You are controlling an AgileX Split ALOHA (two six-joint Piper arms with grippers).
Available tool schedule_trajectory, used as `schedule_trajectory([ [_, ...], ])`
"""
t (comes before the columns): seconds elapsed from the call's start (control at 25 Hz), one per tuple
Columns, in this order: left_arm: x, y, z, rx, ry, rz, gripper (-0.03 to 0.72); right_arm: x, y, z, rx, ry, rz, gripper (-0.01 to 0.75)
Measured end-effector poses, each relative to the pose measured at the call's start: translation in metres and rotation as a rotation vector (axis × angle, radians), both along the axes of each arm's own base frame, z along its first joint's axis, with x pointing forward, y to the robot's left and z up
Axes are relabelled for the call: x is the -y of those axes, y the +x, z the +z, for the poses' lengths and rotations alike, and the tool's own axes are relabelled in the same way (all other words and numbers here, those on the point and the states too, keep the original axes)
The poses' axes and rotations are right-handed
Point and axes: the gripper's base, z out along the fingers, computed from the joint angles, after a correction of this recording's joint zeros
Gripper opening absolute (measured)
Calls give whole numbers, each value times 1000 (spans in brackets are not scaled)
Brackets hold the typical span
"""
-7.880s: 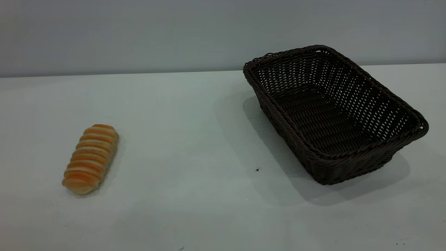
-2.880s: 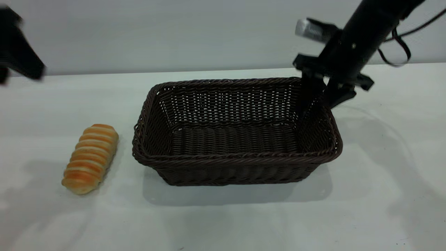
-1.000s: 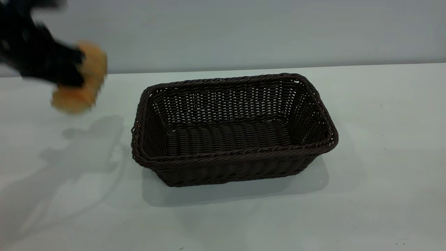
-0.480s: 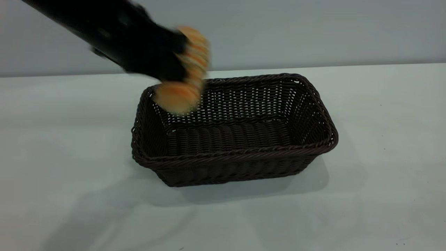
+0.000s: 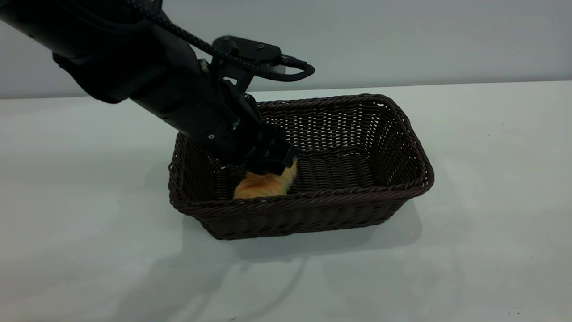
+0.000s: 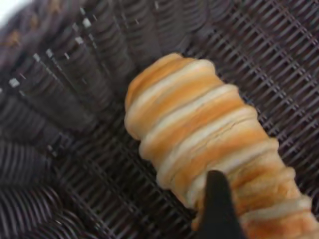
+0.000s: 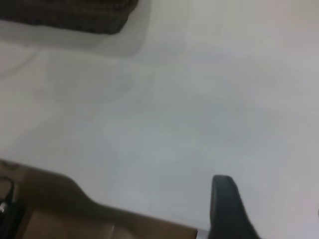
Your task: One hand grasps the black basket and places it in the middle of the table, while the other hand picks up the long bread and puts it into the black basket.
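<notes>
The black basket stands in the middle of the table, long side toward the camera. My left gripper reaches down into its left half and is letting go of the long bread, which sits low at the basket's floor by the front wall. In the left wrist view one black finger is at the ridged bread, with the basket's weave close under it. My right gripper is out of the exterior view. It hangs open and empty over bare table, apart from the basket's corner.
The white-grey table stretches bare on both sides of the basket. In the right wrist view the table's edge and brown floor lie near the right gripper. The left arm slants over the basket's left rim.
The left arm has carried the bread from above the basket's left rim down into the basket. Before that, the basket was moved left and turned.
</notes>
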Motion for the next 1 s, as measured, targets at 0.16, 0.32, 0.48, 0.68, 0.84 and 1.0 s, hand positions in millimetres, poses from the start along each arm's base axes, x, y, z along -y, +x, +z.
schedule_trajectory([
  [0.16,1,-1,35,78,-29,-39,674,3,-16,1,108,15,-3,447],
  [0.32,0,-15,100,141,-126,-101,665,5,-22,0,147,24,-18,447],
  [0.48,-7,-53,174,161,-236,-239,617,5,-22,0,148,25,-20,447],
  [0.68,-32,-115,242,163,-282,-407,579,5,-22,0,148,25,-20,446],
  [0.84,-63,-155,267,116,-193,-391,579,5,-22,0,148,25,-20,446],
  [1.0,-97,-188,273,15,-48,-289,578,5,-22,0,148,25,-20,446],
])
